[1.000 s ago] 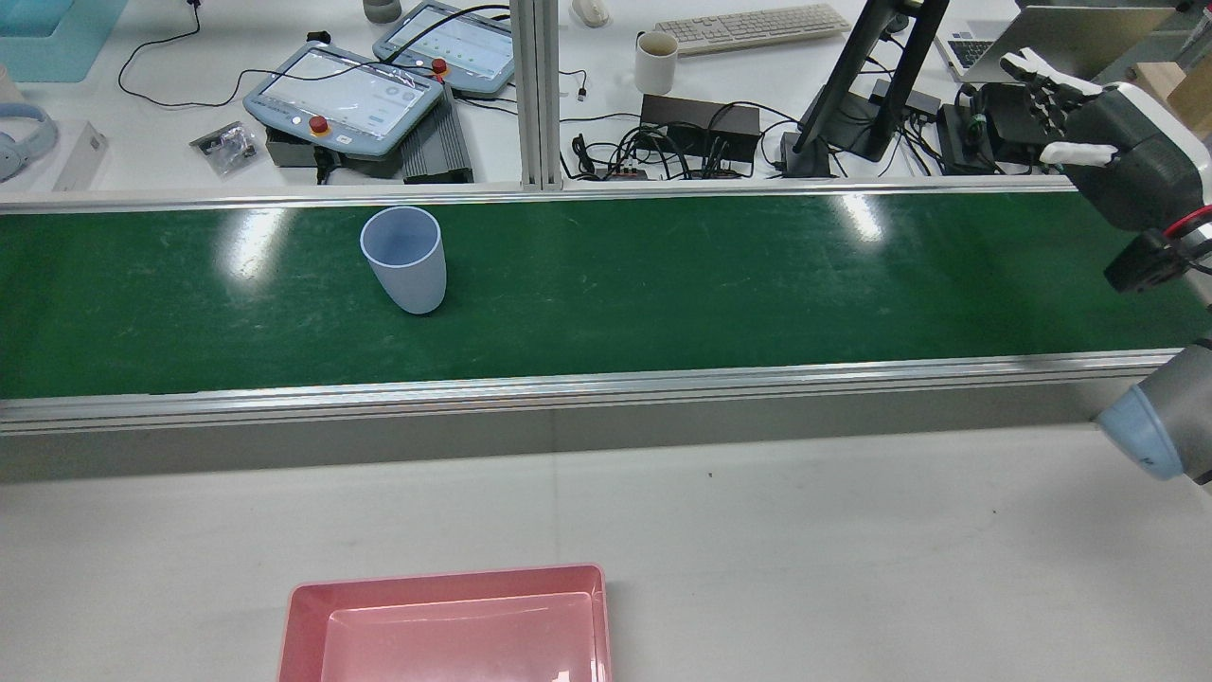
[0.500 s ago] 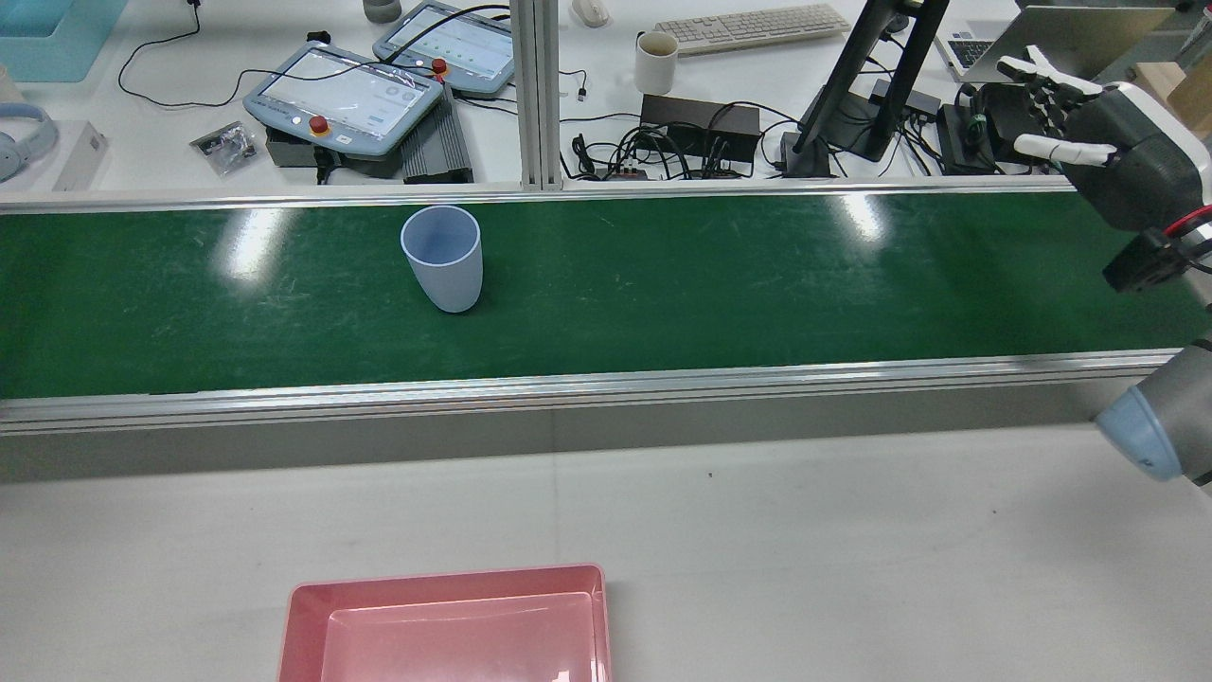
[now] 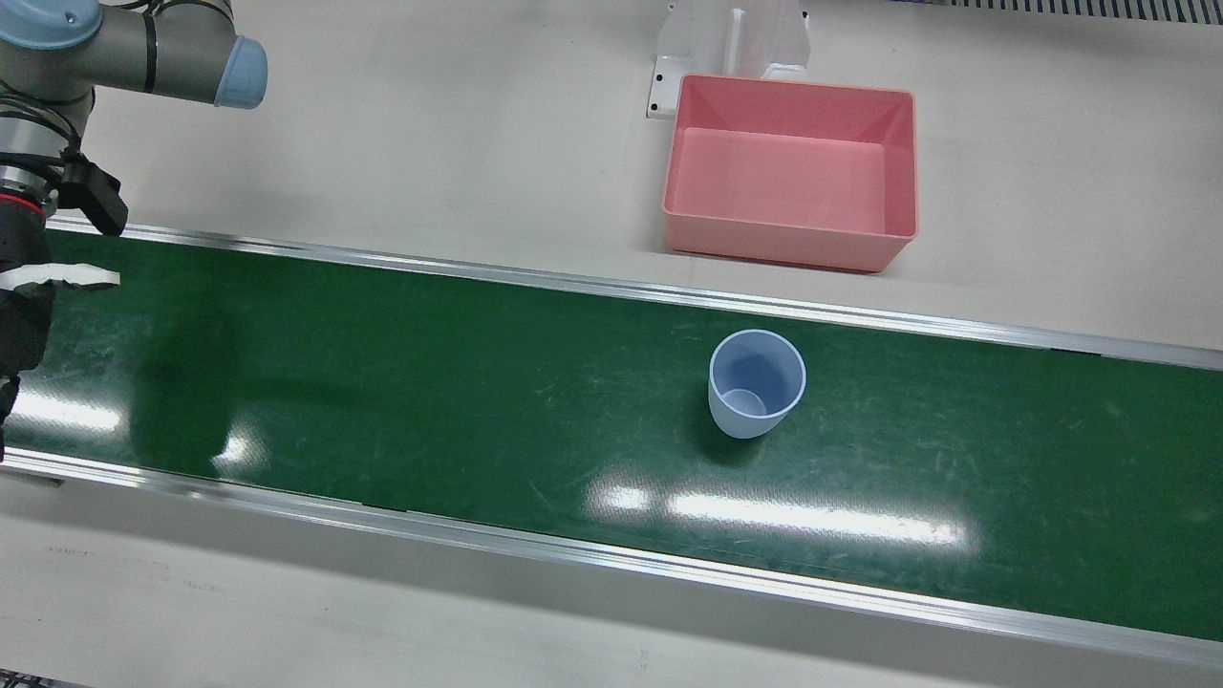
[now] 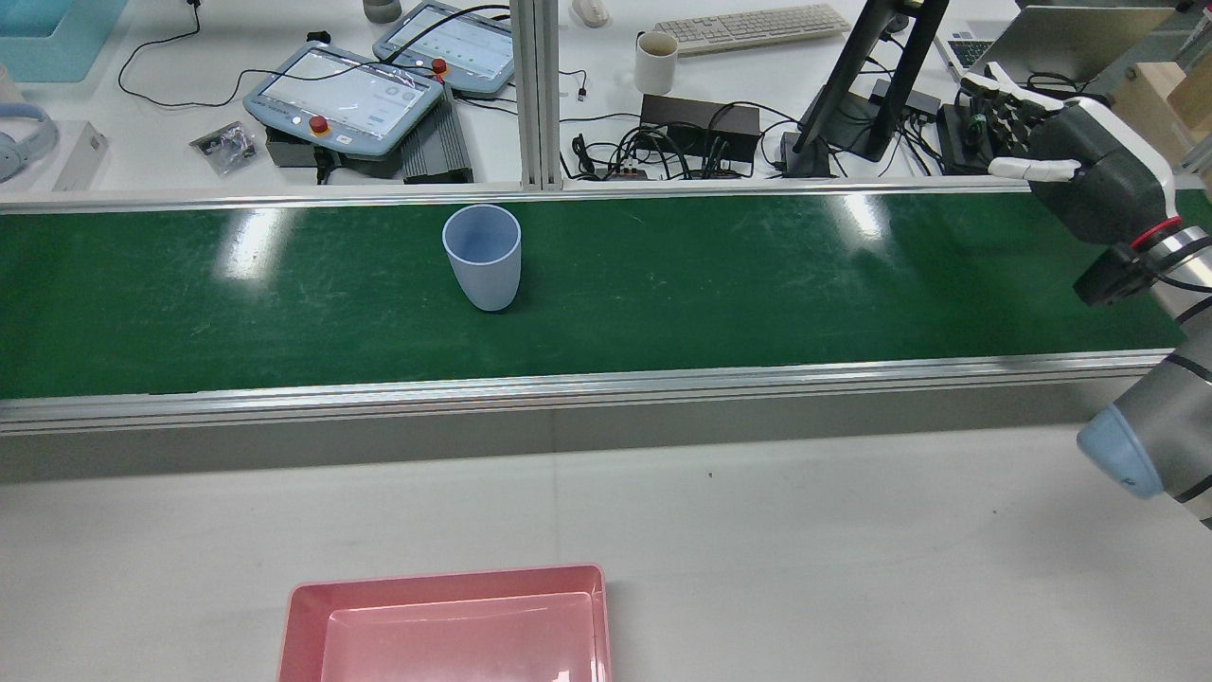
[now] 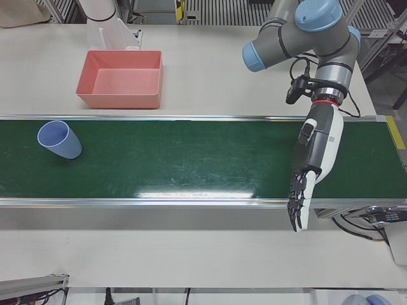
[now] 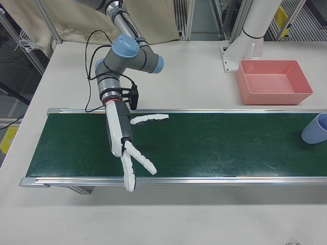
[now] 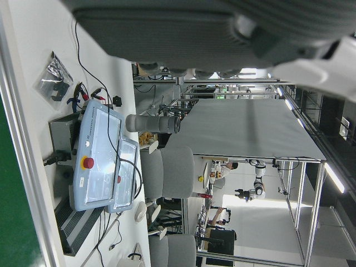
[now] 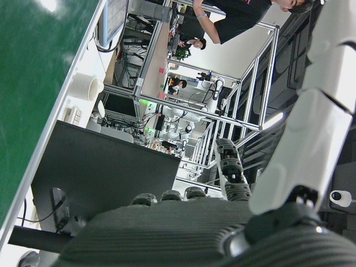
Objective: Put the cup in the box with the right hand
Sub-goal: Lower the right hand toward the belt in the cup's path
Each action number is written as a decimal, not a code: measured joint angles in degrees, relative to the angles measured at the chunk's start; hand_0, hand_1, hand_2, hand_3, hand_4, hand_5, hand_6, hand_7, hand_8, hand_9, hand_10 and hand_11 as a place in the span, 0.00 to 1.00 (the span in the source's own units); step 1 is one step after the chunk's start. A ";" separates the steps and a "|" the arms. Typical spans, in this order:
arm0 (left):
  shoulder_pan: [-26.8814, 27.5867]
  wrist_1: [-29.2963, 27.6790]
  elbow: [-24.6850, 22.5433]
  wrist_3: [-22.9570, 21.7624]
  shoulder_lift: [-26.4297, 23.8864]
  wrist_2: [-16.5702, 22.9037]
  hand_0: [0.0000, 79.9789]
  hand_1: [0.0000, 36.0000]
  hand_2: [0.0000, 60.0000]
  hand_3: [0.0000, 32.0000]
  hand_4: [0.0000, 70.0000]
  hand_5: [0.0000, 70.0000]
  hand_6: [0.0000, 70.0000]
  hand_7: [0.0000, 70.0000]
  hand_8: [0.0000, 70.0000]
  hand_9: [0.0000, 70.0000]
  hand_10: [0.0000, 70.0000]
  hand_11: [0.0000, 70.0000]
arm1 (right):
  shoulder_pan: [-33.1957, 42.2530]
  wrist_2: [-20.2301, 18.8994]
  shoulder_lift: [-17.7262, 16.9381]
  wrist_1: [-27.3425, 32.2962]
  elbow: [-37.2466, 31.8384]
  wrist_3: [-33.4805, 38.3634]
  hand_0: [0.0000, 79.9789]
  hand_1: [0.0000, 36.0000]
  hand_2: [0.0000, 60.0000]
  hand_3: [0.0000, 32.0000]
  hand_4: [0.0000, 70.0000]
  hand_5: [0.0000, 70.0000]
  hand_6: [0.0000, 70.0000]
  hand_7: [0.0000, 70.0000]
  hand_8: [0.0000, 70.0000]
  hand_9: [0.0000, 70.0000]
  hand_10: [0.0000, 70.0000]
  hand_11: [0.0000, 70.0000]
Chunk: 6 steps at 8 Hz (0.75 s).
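A pale blue cup (image 4: 483,258) (image 3: 755,384) (image 5: 59,140) (image 6: 317,128) stands upright and empty on the green conveyor belt (image 4: 757,275). The pink box (image 4: 445,625) (image 3: 791,172) (image 6: 273,81) sits empty on the white table, across the belt's rail from the cup. My right hand (image 4: 1070,161) (image 6: 125,148) (image 3: 24,311) hovers open over the belt's far end, fingers spread, well away from the cup. My left hand (image 5: 308,171) hangs open over the belt's other end, fingers straight, holding nothing.
Beyond the belt lies a desk with two teach pendants (image 4: 346,95), a white mug (image 4: 655,62), a keyboard (image 4: 753,26), a monitor stand (image 4: 866,85) and cables. A white arm pedestal (image 3: 731,38) stands just behind the box. Aluminium rails (image 4: 568,386) edge the belt.
The cup has travelled to the right along the belt in the rear view. My right hand has shifted left and slightly down over the belt's end, still open.
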 measured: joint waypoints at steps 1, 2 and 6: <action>0.00 0.00 0.00 0.00 0.00 0.00 0.00 0.00 0.00 0.00 0.00 0.00 0.00 0.00 0.00 0.00 0.00 0.00 | -1.03 0.04 0.24 -0.01 0.40 -0.03 0.58 0.35 0.06 0.00 0.00 0.04 0.02 0.03 0.00 0.00 0.00 0.00; 0.00 0.00 0.00 0.00 0.00 0.00 0.00 0.00 0.00 0.00 0.00 0.00 0.00 0.00 0.00 0.00 0.00 0.00 | -2.51 0.10 0.48 -0.01 1.07 -0.12 0.58 0.31 0.00 0.00 0.00 0.04 0.01 0.01 0.00 0.00 0.00 0.00; 0.00 -0.04 0.00 0.00 0.00 0.00 0.00 0.00 0.00 0.00 0.00 0.00 0.00 0.00 0.00 0.00 0.00 0.00 | -8.88 3.32 0.94 -0.08 4.53 -1.82 0.59 0.31 0.00 0.00 0.00 0.05 0.01 0.01 0.00 0.00 0.00 0.00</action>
